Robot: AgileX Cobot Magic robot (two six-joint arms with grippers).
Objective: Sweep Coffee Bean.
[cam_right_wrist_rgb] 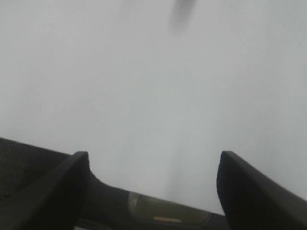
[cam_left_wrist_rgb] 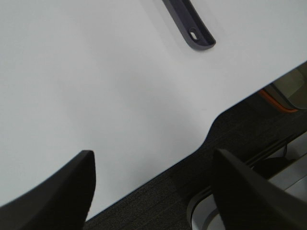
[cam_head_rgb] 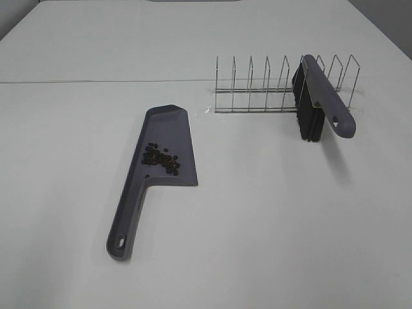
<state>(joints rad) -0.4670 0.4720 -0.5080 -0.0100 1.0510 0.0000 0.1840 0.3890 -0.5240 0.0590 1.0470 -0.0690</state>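
Coffee bean (cam_head_rgb: 161,158) cluster already inside dustpan (cam_head_rgb: 168,129), left-centre on counter (cam_head_rgb: 270,219); handle runs toward near-left. Left pincer (cam_left_wrist_rgb: 153,191) nearer, empty, fingers apart; right pincer (cam_right_wrist_rgb: 153,191) likewise.

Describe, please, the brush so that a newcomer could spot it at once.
Find the silver wire rack at the back of the white table. At its right end leans a grey-purple plastic brush with black bristles, unlike the flat grey-purple dustpan lying nearer.
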